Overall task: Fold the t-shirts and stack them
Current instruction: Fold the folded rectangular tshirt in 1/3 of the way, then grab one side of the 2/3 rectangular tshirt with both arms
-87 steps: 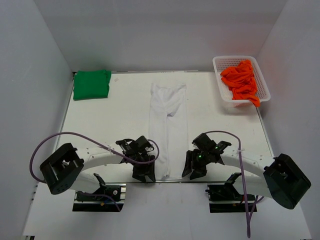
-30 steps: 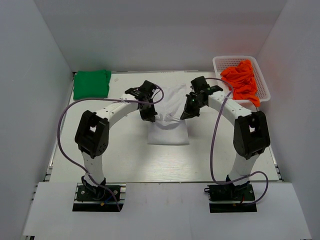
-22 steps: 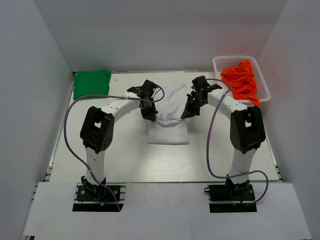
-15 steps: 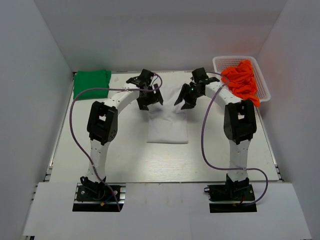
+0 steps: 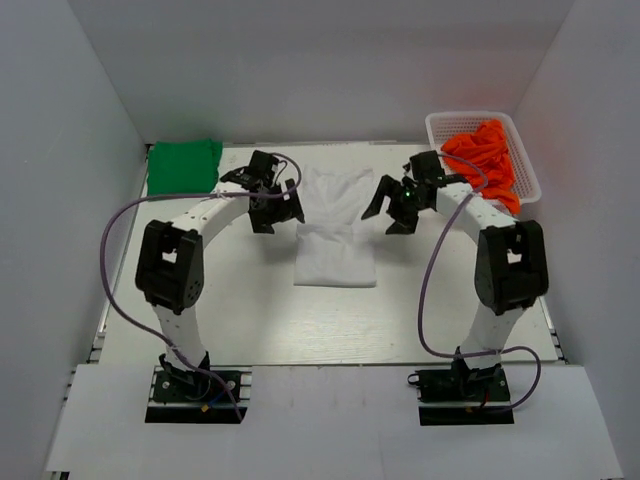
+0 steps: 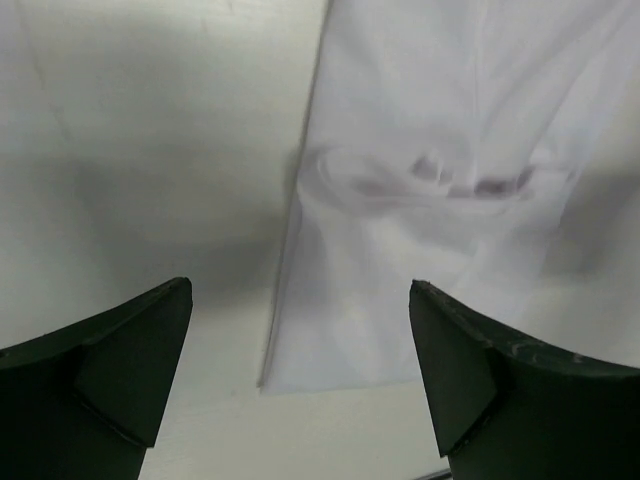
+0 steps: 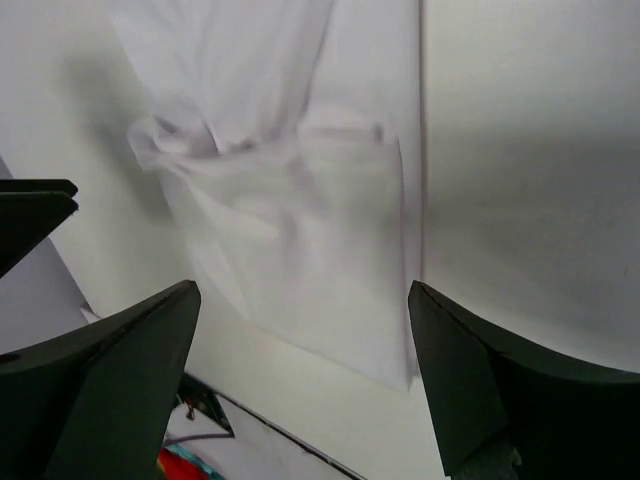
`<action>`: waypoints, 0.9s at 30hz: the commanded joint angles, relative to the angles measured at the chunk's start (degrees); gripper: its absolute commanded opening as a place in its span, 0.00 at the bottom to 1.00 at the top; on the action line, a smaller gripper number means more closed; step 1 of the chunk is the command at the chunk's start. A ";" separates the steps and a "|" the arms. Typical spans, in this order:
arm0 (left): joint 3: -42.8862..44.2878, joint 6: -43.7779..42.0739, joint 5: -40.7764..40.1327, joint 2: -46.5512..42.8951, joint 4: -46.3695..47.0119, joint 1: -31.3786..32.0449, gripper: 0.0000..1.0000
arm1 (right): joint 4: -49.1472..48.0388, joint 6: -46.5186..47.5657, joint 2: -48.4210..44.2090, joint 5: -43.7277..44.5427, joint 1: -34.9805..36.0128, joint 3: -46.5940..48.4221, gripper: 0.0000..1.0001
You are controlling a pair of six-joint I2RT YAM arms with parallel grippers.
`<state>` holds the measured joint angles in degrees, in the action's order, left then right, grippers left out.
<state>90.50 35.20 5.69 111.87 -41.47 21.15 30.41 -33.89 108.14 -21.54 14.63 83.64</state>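
Note:
The white t-shirt (image 5: 337,235) lies with its near third folded over on the table's middle, its folded edge toward the near side. It also shows in the left wrist view (image 6: 450,180) and the right wrist view (image 7: 290,200). The green t-shirt (image 5: 183,167) lies folded at the far left corner. My left gripper (image 5: 275,210) is open and empty just left of the white shirt's far part (image 6: 300,288). My right gripper (image 5: 390,212) is open and empty just right of it (image 7: 303,289). Neither gripper touches the cloth.
A white lattice basket (image 5: 436,125) holding bunched orange cloth (image 5: 480,160) stands at the far right corner, close behind my right arm. White walls enclose the table on the left, back and right.
Both grippers carried the white shirt's near end to its middle, folding over about a third of it, then let go and moved apart to either side.

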 commanded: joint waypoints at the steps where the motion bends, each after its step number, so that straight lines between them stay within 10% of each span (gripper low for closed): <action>1: -13.20 -2.94 6.77 -12.95 6.19 2.14 0.99 | -3.76 2.87 -9.58 -1.21 1.01 -15.17 0.90; 6: -31.95 -0.50 14.70 -20.46 13.17 5.12 0.99 | -8.44 1.11 -15.59 -4.39 2.77 -29.57 0.90; 17: -36.80 0.75 10.57 -17.93 15.02 8.91 0.81 | -14.68 -1.53 -13.57 -1.75 5.76 -36.79 0.82; 27: -36.18 0.75 9.42 -13.61 14.84 8.91 0.30 | -14.16 -1.27 -10.23 0.09 5.58 -35.91 0.16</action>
<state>54.04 36.45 16.58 97.84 -26.50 29.80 16.32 -35.70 96.86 -24.12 20.03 48.14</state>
